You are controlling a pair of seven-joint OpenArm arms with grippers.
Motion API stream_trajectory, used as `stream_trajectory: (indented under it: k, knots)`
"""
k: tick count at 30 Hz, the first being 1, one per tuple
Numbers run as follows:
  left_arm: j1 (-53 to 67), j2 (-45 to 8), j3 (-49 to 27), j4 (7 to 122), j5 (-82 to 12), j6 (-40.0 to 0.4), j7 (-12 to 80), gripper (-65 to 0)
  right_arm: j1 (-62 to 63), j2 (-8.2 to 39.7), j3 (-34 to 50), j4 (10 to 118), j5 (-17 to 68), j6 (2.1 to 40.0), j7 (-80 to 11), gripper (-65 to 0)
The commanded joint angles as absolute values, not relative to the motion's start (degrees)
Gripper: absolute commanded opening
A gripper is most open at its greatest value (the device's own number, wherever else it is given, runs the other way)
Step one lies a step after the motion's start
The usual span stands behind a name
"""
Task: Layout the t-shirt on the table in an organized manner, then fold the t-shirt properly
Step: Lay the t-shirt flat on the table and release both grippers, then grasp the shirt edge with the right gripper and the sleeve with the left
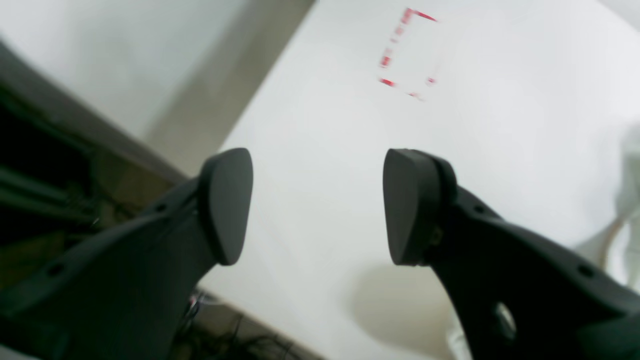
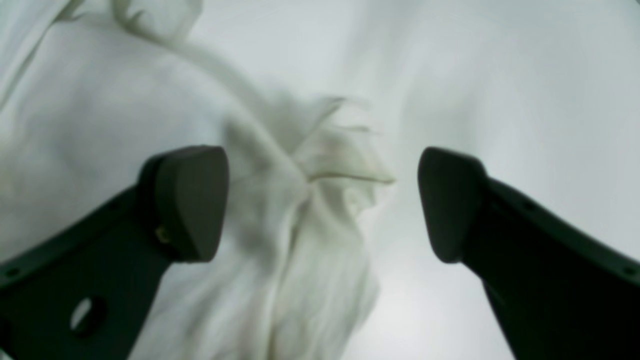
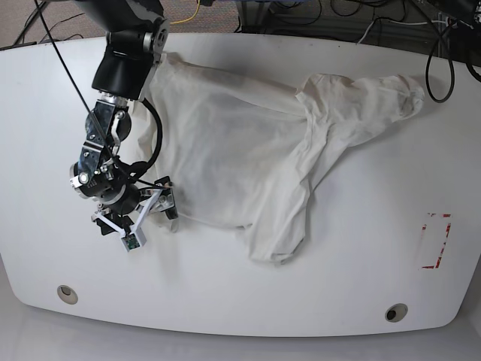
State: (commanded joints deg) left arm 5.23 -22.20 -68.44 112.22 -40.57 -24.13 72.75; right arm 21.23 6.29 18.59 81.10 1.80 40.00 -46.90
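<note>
Two open grippers, left (image 1: pixel 318 206) and right (image 2: pixel 323 204); t-shirt (image 3: pixel 248 143) lettering hidden.

Floor (image 3: pixel 22 19): brownish surface, visible beyond the far edge, 11 to 12 o'clock in the base view. Cables (image 3: pixel 353 19): black, tangled, 12 to 2 o'clock; one yellow wire (image 3: pixel 197 13) at 12 o'clock. Lighting: even, diffuse. Left wrist view: blurred grey floor (image 1: pixel 100 55) at 10 o'clock; dark clutter (image 1: pixel 35 200) at 9 o'clock, indistinct.
</note>
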Motion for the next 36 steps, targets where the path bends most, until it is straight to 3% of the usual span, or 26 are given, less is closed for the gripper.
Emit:
stream_trajectory:
  k: [19,25,29,36]
  knots:
    - [11.6,-16.0,-66.2,112.2,-40.8,-24.1,72.7,-25.7,30.7,10.2,18.5,48.6,1.9,40.0,-26.9,-7.3]
    - [13.8,-15.9,-64.0,112.2,-40.8,-24.2,72.7,-25.7,31.2,10.3,18.5,44.7,1.9,40.0,-23.3,-8.4]
    - [15.1,-15.2,-61.2,112.1,-40.8,-24.2,72.7,-25.7,30.9,10.2,18.5,44.4,1.9,40.0,-22.4,-18.2]
    - [16.1,-13.8,-52.9,112.1,-40.8,-24.2,72.7,-25.7,30.7,10.2,18.5,44.4,1.9,40.0,-22.5,-46.1]
